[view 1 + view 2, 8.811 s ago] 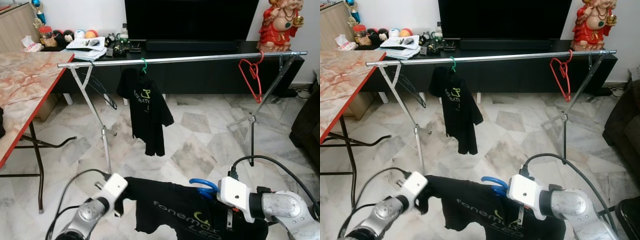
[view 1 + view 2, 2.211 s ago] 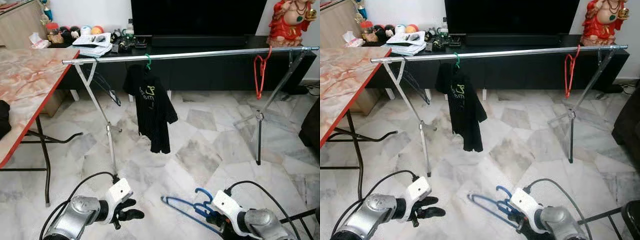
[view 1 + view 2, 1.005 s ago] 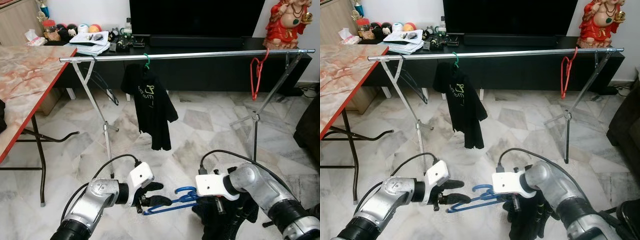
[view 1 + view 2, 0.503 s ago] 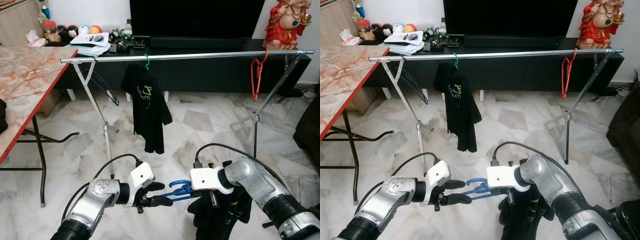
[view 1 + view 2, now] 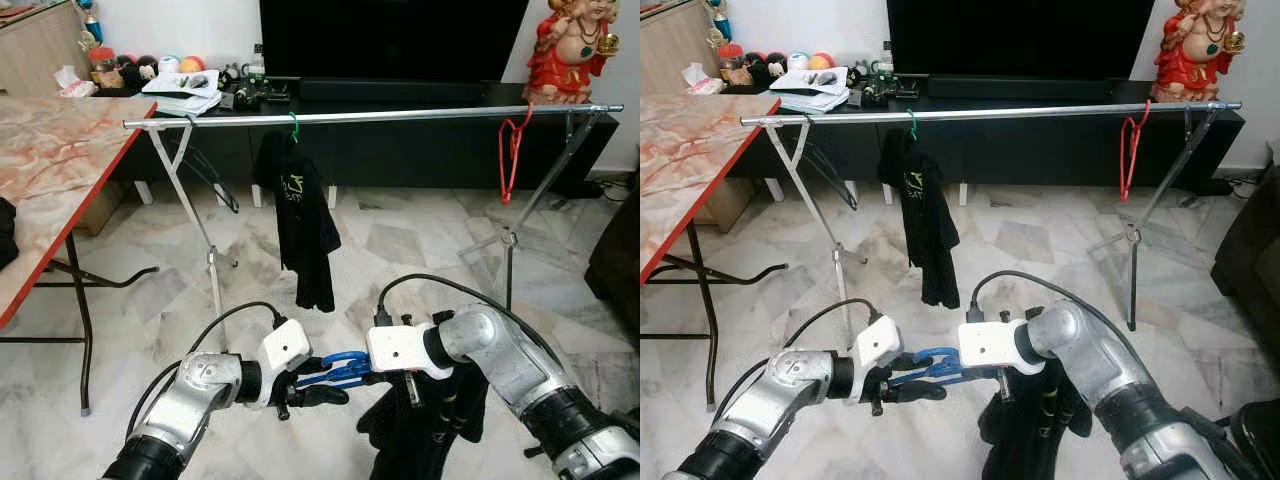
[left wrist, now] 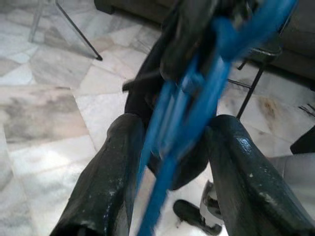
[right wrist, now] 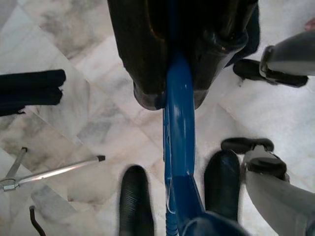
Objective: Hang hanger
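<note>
Gripping blue hanger (image 5: 340, 369), right gripper (image 7: 172, 83); left gripper (image 5: 315, 385) straddles it

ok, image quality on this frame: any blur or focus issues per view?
Left wrist view: the blue hanger is smeared and out of focus, and the left gripper fingers are soft. Right wrist view: hanger sharp, right gripper fingers dark with little detail. Both eye views: evenly lit and sharp, with the rail crisp.
</note>
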Robot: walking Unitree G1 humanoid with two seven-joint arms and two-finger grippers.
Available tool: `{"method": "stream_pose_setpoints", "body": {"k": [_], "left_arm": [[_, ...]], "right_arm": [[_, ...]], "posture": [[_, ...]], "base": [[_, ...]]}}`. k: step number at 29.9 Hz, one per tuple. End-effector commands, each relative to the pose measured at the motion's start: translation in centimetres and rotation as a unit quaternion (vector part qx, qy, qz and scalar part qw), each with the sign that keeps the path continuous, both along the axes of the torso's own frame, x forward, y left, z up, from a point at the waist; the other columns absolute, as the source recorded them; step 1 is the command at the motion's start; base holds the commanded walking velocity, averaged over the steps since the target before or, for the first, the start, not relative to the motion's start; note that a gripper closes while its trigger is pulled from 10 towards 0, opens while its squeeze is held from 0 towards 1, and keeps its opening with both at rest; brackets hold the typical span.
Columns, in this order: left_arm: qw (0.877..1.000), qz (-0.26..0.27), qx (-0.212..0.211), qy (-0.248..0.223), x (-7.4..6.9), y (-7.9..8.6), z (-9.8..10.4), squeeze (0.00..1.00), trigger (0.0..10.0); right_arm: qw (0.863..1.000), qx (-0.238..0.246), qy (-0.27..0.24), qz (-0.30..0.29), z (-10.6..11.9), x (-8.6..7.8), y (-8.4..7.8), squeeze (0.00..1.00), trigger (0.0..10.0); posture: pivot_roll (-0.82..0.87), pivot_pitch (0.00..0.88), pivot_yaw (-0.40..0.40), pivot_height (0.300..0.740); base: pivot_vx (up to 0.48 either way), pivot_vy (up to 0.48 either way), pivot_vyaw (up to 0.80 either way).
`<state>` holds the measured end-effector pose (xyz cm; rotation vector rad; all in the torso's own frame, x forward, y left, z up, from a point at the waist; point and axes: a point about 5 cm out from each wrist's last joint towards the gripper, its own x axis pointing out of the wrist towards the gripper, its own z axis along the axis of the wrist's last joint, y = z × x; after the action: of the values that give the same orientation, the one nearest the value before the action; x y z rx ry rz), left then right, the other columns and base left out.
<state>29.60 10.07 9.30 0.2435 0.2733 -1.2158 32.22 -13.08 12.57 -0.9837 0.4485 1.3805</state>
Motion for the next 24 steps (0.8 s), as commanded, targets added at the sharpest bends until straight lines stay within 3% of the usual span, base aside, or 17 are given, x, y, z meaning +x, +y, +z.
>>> {"method": "stream_pose_setpoints", "body": {"k": [1, 7, 8, 9, 24], "left_arm": [[1.0, 0.008, -0.009, -0.014, 0.48, -0.16, 0.45, 0.0, 10.0], [1.0, 0.012, -0.008, -0.019, 0.74, -0.38, 0.51, 0.0, 10.0], [1.0, 0.01, -0.007, -0.016, 0.66, -0.48, 0.39, 0.0, 3.0], [1.0, 0.009, -0.008, -0.013, 0.6, -0.54, 0.32, 0.0, 0.0], [1.0, 0.009, -0.01, -0.013, 0.62, -0.52, 0.18, 0.0, 0.0]], "right_arm": [[1.0, 0.024, -0.014, 0.005, 1.42, 0.03, 0.32, 0.0, 10.0], [0.999, 0.036, -0.013, 0.006, 1.83, -0.01, 0.75, 0.0, 10.0], [0.999, 0.035, -0.013, 0.005, 1.84, -0.01, 0.72, 0.0, 10.0], [0.999, 0.035, -0.014, 0.005, 1.83, -0.02, 0.68, 0.0, 10.0], [0.999, 0.031, -0.009, -0.001, 1.77, -0.16, 0.53, 0.0, 10.0]], "posture": [[-0.11, 0.061, -0.009, 0.74], [-0.11, 0.064, -0.01, 0.74], [-0.11, 0.065, -0.01, 0.74], [-0.11, 0.067, -0.011, 0.74], [-0.11, 0.071, -0.012, 0.74]], "base": [[0.0, 0.0, 0.0], [0.0, 0.0, 0.0], [0.0, 0.0, 0.0], [0.0, 0.0, 0.0], [0.0, 0.0, 0.0]]}}
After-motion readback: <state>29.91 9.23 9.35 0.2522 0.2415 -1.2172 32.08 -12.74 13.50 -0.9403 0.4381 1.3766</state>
